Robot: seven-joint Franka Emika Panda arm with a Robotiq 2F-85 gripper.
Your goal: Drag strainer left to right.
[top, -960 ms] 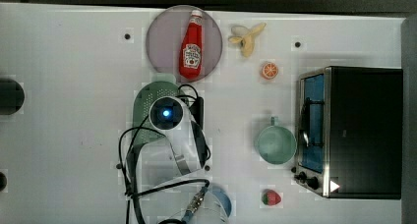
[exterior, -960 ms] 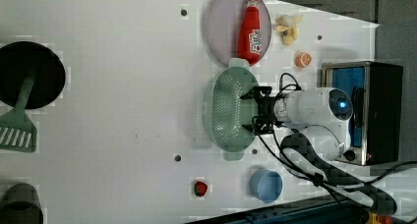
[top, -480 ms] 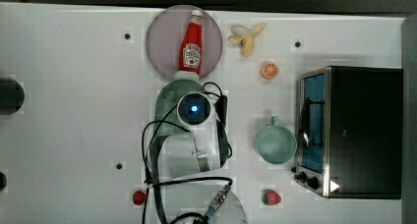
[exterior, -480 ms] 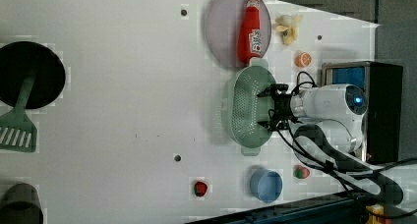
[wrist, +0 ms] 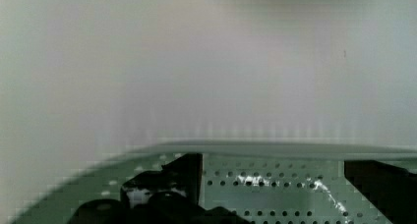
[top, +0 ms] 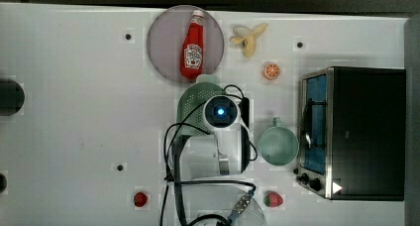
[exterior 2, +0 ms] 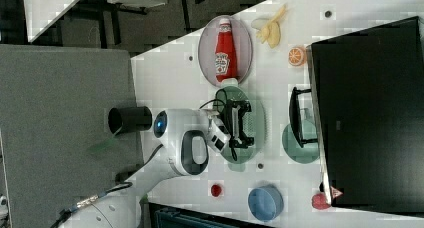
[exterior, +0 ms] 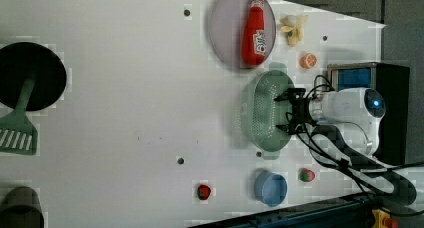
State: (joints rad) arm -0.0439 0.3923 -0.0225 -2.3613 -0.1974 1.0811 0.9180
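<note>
Gripper (exterior: 288,110) sits inside the strainer (exterior: 260,113), fingers spread wide — nothing clamped between them. In the wrist view the two dark fingers (wrist: 167,189) stand apart over the perforated floor of the strainer (wrist: 275,184), with its rim running across just beyond.

Strainer (top: 193,104) lies near mid-table (top: 74,112) in the top view, mostly under the arm's wrist, one tab handle just touching the plate (top: 163,42) edge (or very near it; cannot tell). Right view agrees: gripper (exterior 2: 240,125) down in the strainer (exterior 2: 257,118).

Around it — the cup (top: 278,144) sits to the top view's right of the strainer, just beside the oven (top: 354,132). Ketchup bottle (top: 193,45) lies flat on the plate. Beyond that, a banana (top: 249,37) and an orange slice (top: 271,71).

Low in the left view: blue bowl (exterior: 270,188) and two strawberries (exterior: 203,191), then well apart at the left view's left a black pan (exterior: 30,75) and green spatula (exterior: 17,133).
</note>
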